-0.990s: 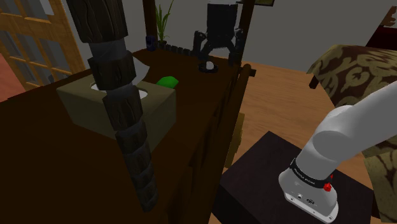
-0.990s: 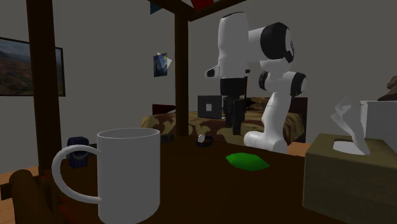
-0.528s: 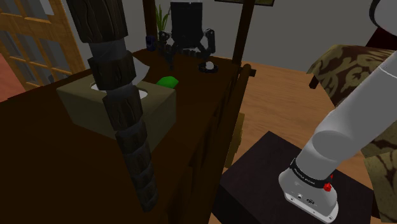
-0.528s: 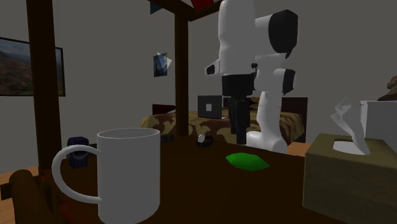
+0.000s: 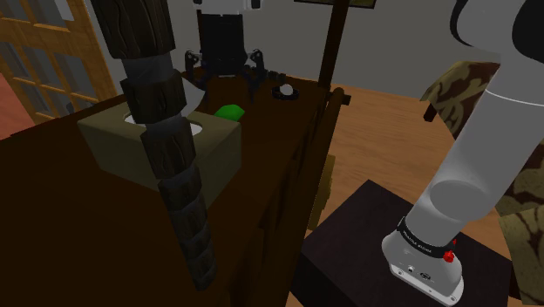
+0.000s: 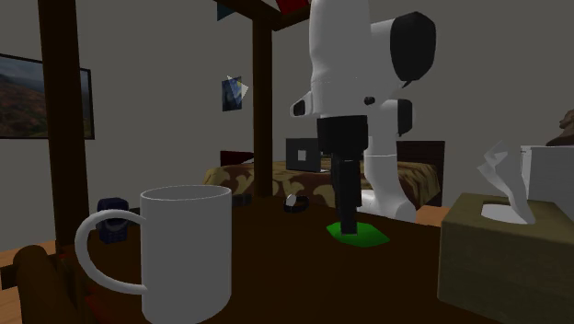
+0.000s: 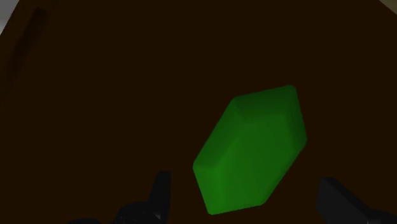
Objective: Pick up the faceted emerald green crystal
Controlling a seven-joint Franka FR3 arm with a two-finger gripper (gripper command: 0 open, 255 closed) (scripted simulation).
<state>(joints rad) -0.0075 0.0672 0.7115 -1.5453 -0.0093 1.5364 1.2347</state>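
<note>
Shoulder view: the green crystal (image 5: 230, 112) lies on the dark table (image 5: 78, 227), upper centre of frame, just beside the tissue box (image 5: 157, 144). The gripper (image 5: 223, 77) hangs above it.

Second exterior view: the gripper stands over the crystal, right of centre.

Wrist view: the fingers (image 7: 159, 191) are spread, with the crystal between them, untouched. Lower until they flank its narrow width, then close on opposing flat facets.
</note>
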